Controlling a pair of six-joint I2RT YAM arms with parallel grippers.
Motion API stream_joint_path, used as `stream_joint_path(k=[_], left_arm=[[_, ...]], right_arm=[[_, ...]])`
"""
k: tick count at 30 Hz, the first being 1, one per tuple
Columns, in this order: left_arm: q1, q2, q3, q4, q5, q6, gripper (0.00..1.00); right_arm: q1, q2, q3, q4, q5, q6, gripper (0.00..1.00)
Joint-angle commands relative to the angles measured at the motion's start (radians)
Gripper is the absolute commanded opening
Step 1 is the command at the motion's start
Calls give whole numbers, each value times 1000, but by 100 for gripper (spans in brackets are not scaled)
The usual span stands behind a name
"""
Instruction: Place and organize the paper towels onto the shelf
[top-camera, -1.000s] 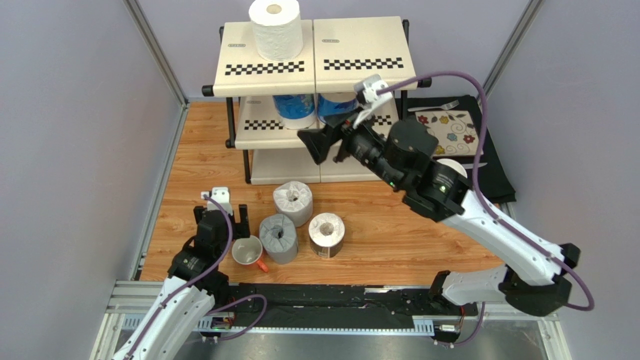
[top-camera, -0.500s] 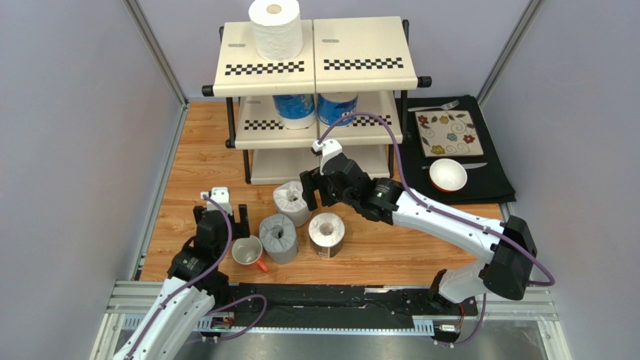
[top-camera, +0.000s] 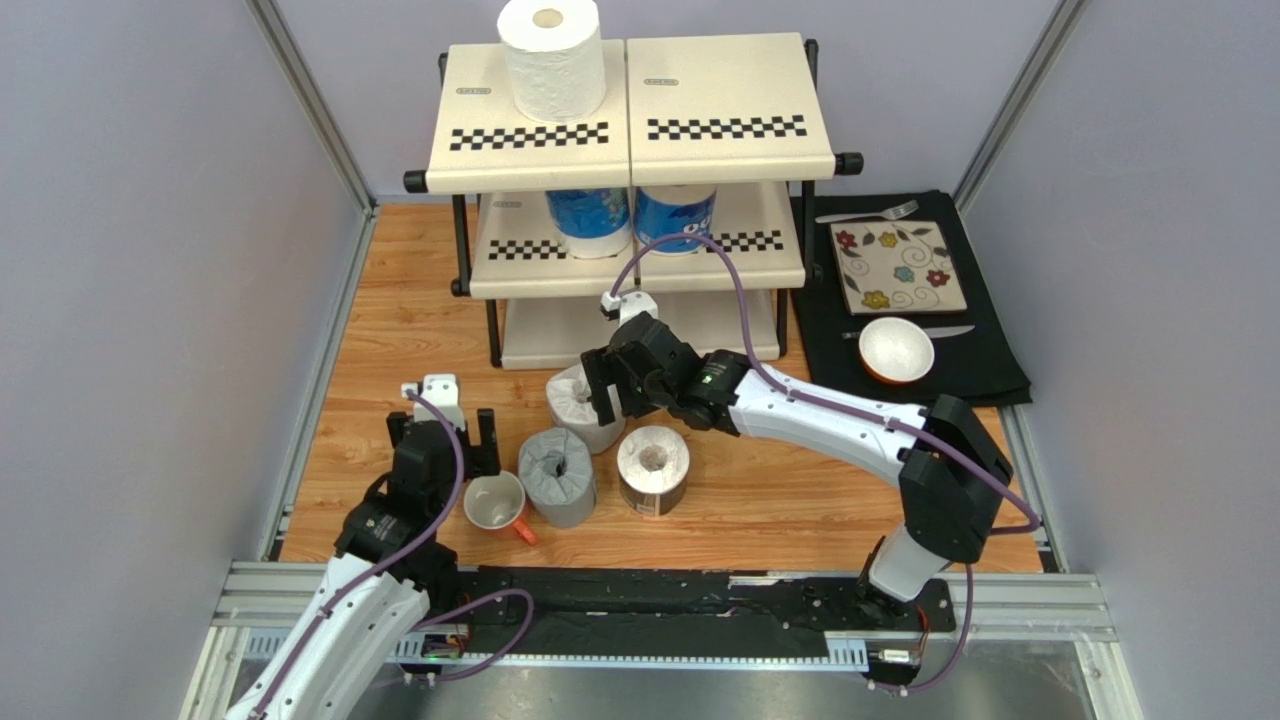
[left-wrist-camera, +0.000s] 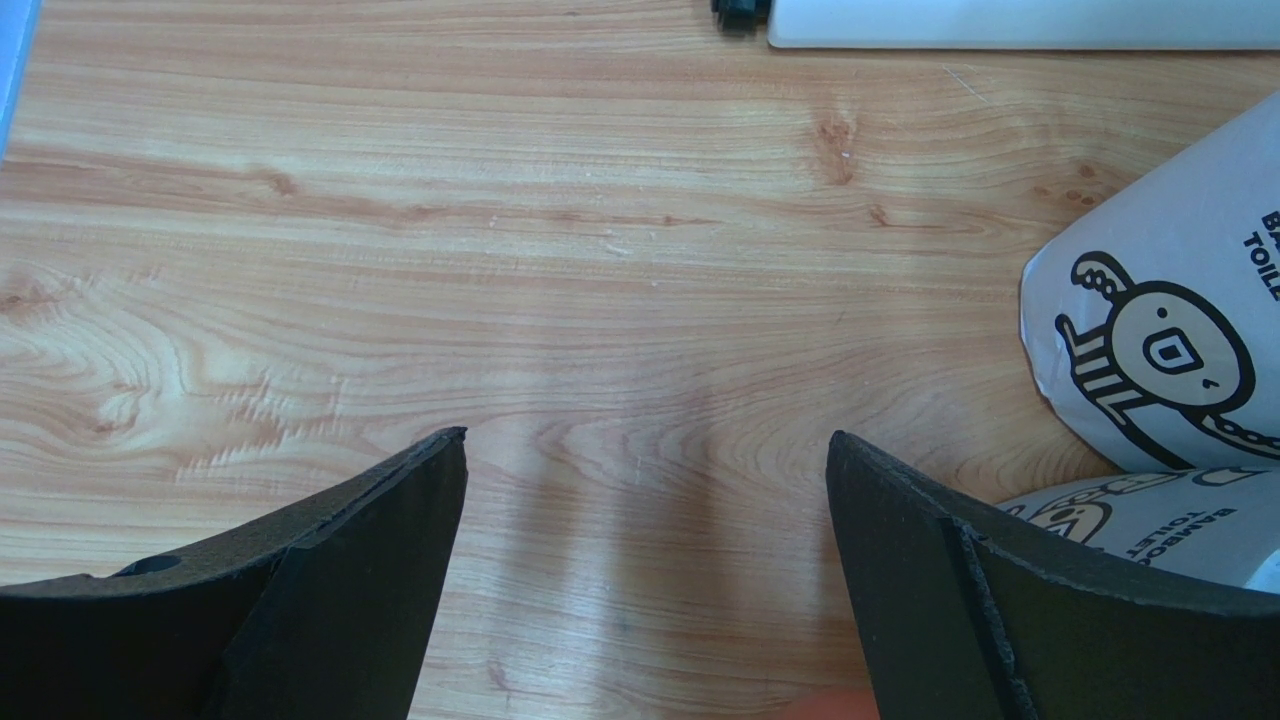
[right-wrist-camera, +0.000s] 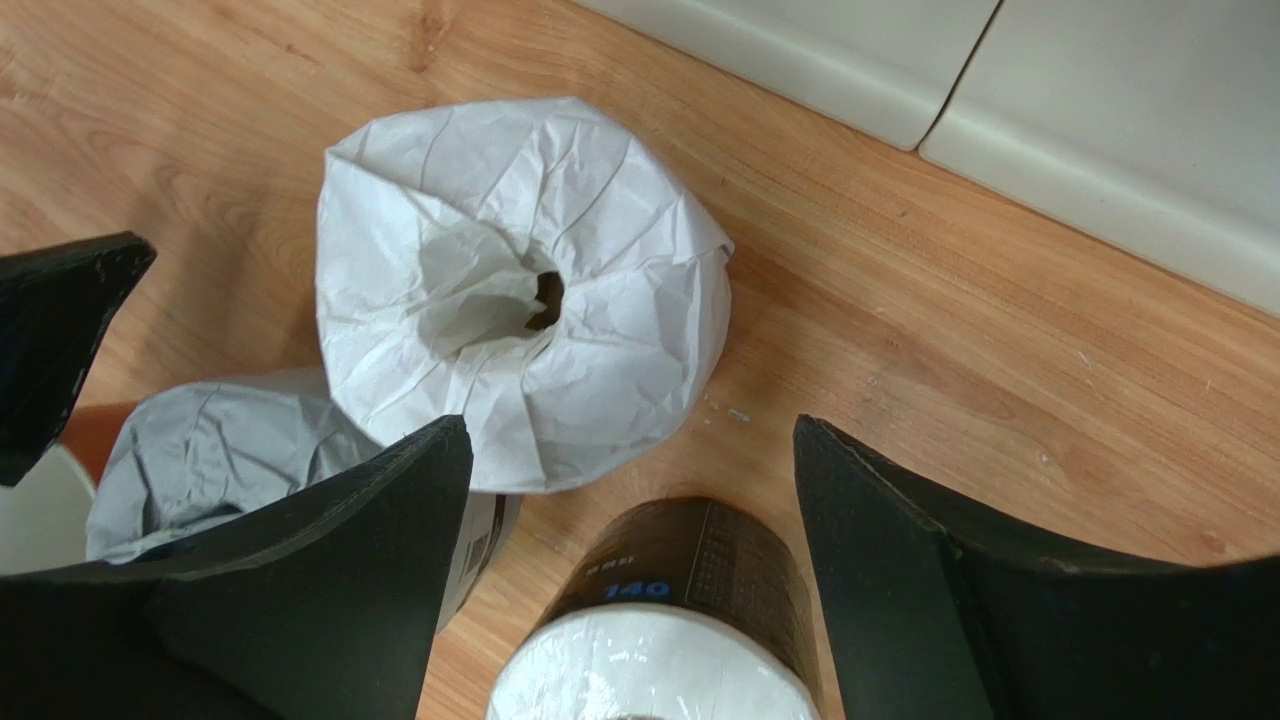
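Observation:
The shelf (top-camera: 706, 113) stands at the back with a plain white paper towel roll (top-camera: 550, 60) on its top left panel and two blue-printed rolls (top-camera: 589, 221) on the middle tier. Three rolls stand on the wooden floor: a white-wrapped one (right-wrist-camera: 519, 285), a grey one (top-camera: 556, 476) and a dark-wrapped one (top-camera: 654, 468). My right gripper (right-wrist-camera: 628, 435) hangs open just above these, over the white-wrapped roll's near edge, with the dark roll (right-wrist-camera: 676, 600) showing between its fingers. Left of the rolls, my left gripper (left-wrist-camera: 646, 443) is open over bare wood with nothing in it.
A white mug with an orange handle (top-camera: 496, 503) sits between my left gripper and the grey roll. A black mat (top-camera: 984, 353) at the right carries a floral tile (top-camera: 899, 267), a bowl (top-camera: 896, 350) and cutlery. Grey walls close in both sides.
My right arm has swung down from the shelf's middle tier to the floor rolls, its jaws opening a little wider. The left arm and all rolls are unmoved.

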Motion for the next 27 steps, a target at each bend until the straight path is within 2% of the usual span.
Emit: stream_joint_path(k=[1, 17, 27], left_arm=[[1, 0, 34, 14, 8, -4, 98], [1, -3, 34, 12, 10, -4, 98], [1, -3, 34, 13, 10, -4, 98]], right_arm=[[-30, 40, 77, 67, 9, 41, 82], [-62, 152, 112, 94, -5, 90, 80], [-61, 203, 131, 78, -11, 78, 73]])
